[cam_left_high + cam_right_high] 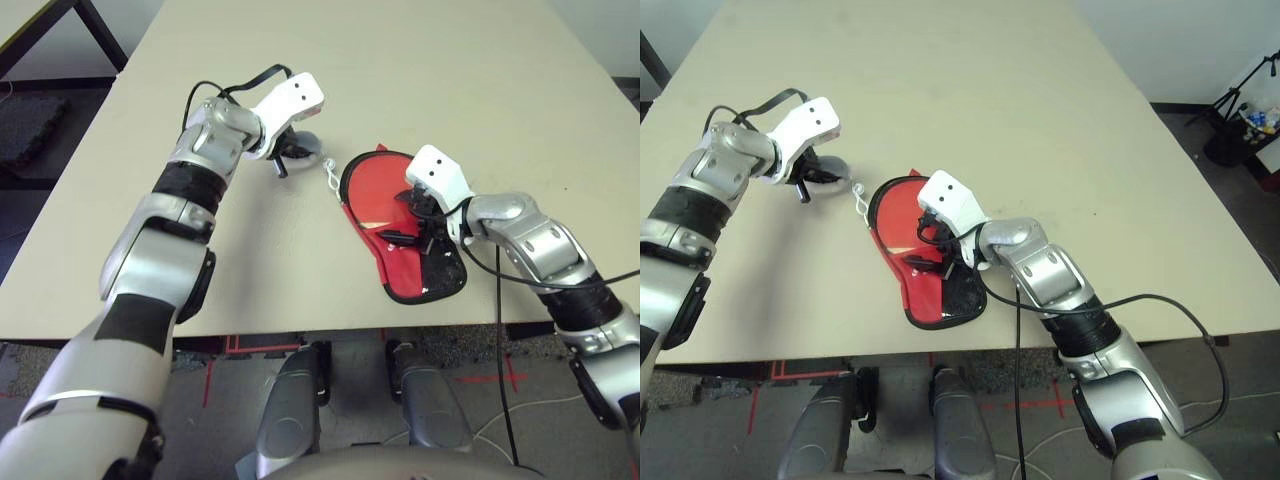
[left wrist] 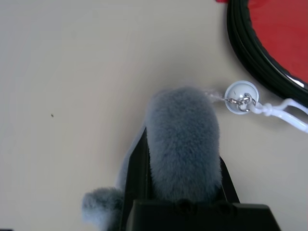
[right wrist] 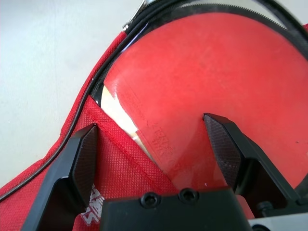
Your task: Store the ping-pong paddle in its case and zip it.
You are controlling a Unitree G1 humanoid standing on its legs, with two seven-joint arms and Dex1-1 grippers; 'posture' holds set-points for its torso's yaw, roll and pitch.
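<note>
Left eye view: paddle sits in its case, pom-pom caught in the left jaws

Near the middle of the near edge of the pale beige tabletop (image 1: pixel 400 60) lies the paddle-shaped red fabric case with black zip edging (image 1: pixel 402 282), its rounded end pointing away from that edge. The ping-pong paddle with a smooth red rubber face (image 3: pixel 202 72) lies in it, ringed by the black edging; a strip of pale wood shows where the paddle passes under the red fabric panel with white lettering (image 3: pixel 125 163).

The left gripper (image 2: pixel 183 144) is over the tabletop, between its left edge and the case. Its jaws are closed on the fluffy grey-blue pom-pom (image 2: pixel 185 110), with a smaller tuft of the same fluff (image 2: pixel 102 207) beside them. A small white plastic cup (image 2: pixel 229 91) and a white cord (image 2: pixel 274 110) lie between pom-pom and case.

The right gripper (image 3: pixel 150 122) is over the case, jaws wide, one side by the red panel, the other by the paddle's face. Whether they touch, I cannot tell.
</note>
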